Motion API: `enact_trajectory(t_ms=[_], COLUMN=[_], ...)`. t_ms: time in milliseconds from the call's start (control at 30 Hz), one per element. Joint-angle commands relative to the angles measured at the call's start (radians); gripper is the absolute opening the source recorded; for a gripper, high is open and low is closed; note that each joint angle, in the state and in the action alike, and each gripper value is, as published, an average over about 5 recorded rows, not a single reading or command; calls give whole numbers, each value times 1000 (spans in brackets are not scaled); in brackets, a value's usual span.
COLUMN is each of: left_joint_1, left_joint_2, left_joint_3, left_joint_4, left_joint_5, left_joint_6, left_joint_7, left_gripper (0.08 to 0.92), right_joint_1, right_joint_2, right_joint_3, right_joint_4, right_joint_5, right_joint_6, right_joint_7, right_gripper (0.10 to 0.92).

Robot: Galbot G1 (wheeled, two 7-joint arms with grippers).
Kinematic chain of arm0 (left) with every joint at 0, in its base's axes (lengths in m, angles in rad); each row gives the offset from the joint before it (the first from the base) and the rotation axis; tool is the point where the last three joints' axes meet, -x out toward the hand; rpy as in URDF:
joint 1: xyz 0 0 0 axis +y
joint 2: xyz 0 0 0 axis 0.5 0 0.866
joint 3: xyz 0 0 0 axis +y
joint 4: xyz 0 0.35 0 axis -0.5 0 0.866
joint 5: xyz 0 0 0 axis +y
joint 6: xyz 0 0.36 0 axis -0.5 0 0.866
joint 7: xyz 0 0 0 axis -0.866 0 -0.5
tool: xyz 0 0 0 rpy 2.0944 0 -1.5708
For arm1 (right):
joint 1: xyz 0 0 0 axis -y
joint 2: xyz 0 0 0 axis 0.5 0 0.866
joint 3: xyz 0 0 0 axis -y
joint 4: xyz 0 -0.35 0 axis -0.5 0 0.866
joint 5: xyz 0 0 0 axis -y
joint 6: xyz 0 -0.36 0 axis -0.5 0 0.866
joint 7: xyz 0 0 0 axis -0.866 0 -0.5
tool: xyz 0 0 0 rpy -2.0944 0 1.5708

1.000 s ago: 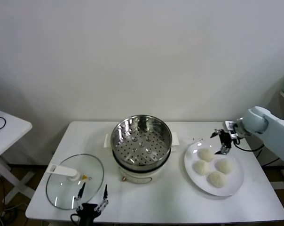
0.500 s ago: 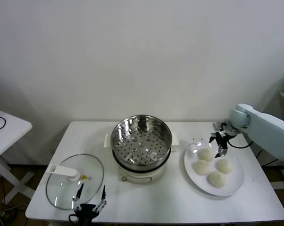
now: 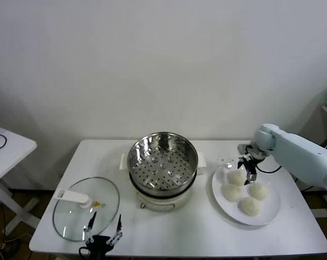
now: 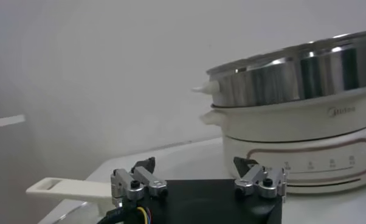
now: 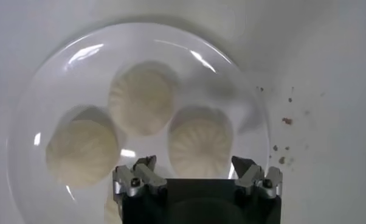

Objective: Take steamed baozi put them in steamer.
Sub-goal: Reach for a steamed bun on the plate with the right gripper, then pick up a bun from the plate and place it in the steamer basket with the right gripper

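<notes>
Four off-white baozi lie on a white plate (image 3: 269, 212) at the right: one at the back (image 3: 236, 177), one on the left (image 3: 231, 192), one on the right (image 3: 257, 190), one in front (image 3: 250, 206). My right gripper (image 3: 247, 169) hangs open just above the back baozi, empty. In the right wrist view its jaws (image 5: 194, 163) stand wide either side of one baozi (image 5: 201, 141), with two more beyond (image 5: 141, 100) (image 5: 82, 152). The steel steamer (image 3: 162, 162) stands empty at the table's middle. My left gripper (image 3: 104, 234) is parked open at the front edge.
A round glass lid (image 3: 77, 214) with a white handle (image 3: 71, 196) lies at the front left, just beyond my left gripper. The left wrist view shows the steamer (image 4: 292, 79) on its cream base and the lid handle (image 4: 67, 187). Small crumbs (image 5: 285, 122) lie beside the plate.
My right gripper has moved left and down from beside the plate's back right rim to just over the back baozi. The left arm has sunk slightly; the baozi have not moved.
</notes>
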Motion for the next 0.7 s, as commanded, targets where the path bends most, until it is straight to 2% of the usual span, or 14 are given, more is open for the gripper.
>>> enact_trajectory(t_ms=[33,133,367,700], left_joint_1=[0,1,3,15], left_joint_2=[-11,-12,-14,-15], left_joint_3=[-2,-2,-2,-3], left_joint_4=[4,2,0,11], left_joint_5=[11,13,17,38], left_joint_6=[-2,-3,-9,-30], left_joint_7=[0,0,-3,-7], left_gripper=[823,823,823,823], right_joint_1=[-26,-32,-31,109], right_joint_2=[18,22,16,-24], right_joint_3=[28,41,48,-19], right_joint_4=[-39,-43,-26,81], right_joint_5=[-26,-29,-41,-8], right_joint_6=[2,5,13,85], right_joint_7=[0,2,3,1], right_gripper=[822,799,693,679])
